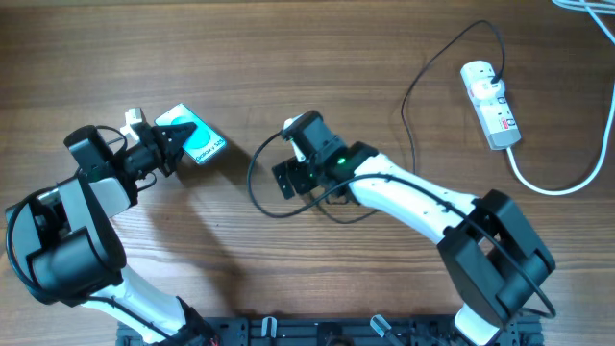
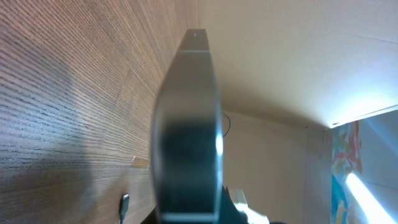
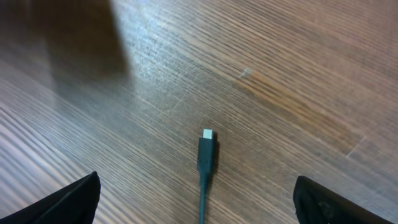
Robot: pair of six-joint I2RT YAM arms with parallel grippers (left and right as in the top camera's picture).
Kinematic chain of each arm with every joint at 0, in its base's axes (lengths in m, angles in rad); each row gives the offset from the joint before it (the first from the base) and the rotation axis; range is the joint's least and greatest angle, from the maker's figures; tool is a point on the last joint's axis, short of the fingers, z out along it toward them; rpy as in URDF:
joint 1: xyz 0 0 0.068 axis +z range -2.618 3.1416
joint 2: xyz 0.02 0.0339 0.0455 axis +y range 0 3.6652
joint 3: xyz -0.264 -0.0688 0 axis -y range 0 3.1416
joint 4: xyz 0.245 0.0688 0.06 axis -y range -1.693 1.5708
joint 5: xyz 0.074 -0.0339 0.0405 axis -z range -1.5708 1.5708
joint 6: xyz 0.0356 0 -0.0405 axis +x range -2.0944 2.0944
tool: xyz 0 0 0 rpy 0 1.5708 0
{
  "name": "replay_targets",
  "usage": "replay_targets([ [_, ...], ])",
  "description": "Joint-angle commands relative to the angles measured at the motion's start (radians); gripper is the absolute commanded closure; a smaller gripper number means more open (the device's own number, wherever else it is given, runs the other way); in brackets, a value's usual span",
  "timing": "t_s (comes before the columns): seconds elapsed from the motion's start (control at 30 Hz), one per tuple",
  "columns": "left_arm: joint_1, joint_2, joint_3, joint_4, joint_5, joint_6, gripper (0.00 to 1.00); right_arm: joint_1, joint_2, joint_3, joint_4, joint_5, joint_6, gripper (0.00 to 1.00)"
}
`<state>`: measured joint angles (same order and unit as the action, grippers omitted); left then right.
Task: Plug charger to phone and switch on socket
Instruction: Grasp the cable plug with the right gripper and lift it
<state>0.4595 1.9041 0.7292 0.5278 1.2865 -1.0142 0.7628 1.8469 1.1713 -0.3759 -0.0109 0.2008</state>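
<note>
While left end effector pinches phone, right end effector spreads astride charger on table.

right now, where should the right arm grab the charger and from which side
Grip the charger by its black connector body, just behind the metal tip. Come down from above with the jaws on its two long sides: it lies flat on the table, cable trailing back toward the camera, and the tip must stay bare for the phone.

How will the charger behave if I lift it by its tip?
Probably floppy: the charger lies in loose loops and should trail. Its tip looks small, light, likely to swivel. Plugged into the socket, so slack may run out.
</note>
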Motion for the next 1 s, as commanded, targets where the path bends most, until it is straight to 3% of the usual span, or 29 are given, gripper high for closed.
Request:
replay_targets([
  [0.0,0.002,0.007,0.012,0.006,0.042,0.023,0.96,0.057,0.032,-0.001,-0.002,0.153,-0.125,0.00],
  [0.13,0.002,0.007,0.012,0.006,0.053,0.023,0.96,0.059,0.093,-0.001,0.012,0.152,-0.126,0.03],
  [0.37,0.002,0.007,0.012,0.006,0.056,0.023,0.96,0.059,0.163,-0.001,0.056,0.152,-0.130,0.43],
  [0.47,0.002,0.007,0.012,0.006,0.056,0.023,0.96,0.059,0.174,-0.001,0.071,0.144,-0.133,0.55],
  [0.63,0.002,0.007,0.012,0.006,0.056,0.023,0.96,0.058,0.176,-0.001,0.040,0.095,-0.130,0.66],
  [0.83,0.002,0.007,0.012,0.006,0.060,0.015,0.96,0.058,0.177,-0.001,0.018,0.084,-0.121,0.96],
  [0.97,0.002,0.007,0.012,0.006,0.060,0.015,0.96,0.058,0.177,0.005,-0.006,0.055,-0.107,0.96],
])
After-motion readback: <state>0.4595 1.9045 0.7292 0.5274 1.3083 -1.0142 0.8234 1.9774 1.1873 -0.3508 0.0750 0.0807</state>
